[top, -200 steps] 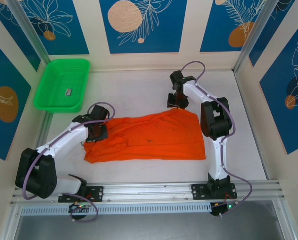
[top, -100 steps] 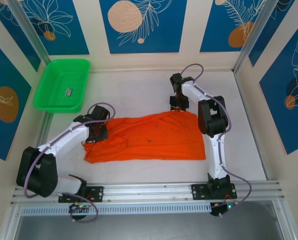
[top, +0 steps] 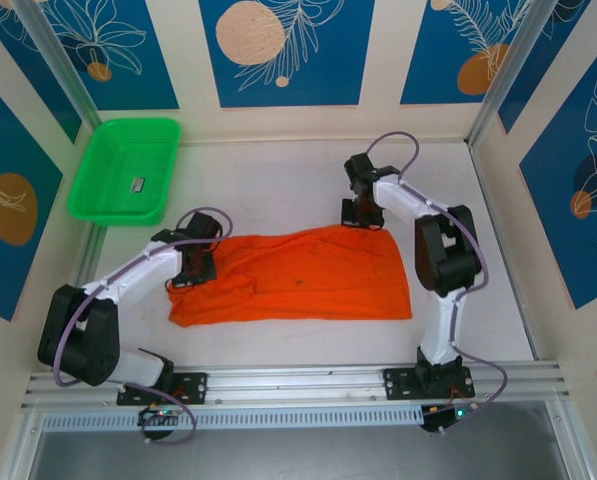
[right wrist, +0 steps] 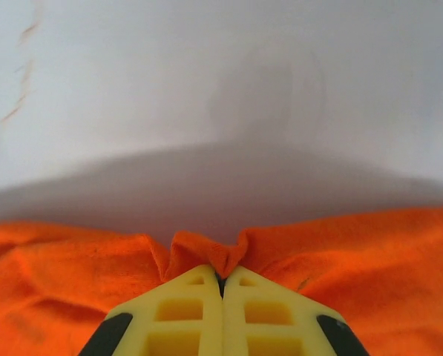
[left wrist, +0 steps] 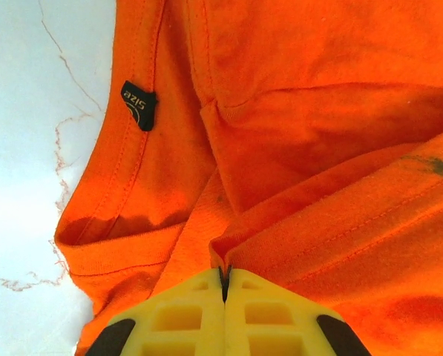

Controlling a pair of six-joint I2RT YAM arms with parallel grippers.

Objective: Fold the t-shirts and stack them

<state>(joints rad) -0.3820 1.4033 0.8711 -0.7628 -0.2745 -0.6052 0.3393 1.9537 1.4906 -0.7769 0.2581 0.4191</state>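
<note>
Top view, mid-frame: orange t-shirt (top: 298, 280) lying rumpled. Left gripper (left wrist: 223, 276) pinches cloth near the collar; right gripper (right wrist: 222, 280) pinches the shirt's upper-right edge, both clamped tight. Grasping step, seemingly; next calls for regrasping with the right gripper while the left holds on.

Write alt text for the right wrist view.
The right gripper, its yellow fingers closed together, pinches a puckered bit of the edge of an orange t-shirt. Beyond the cloth lies a white table with a soft shadow on it.
</note>
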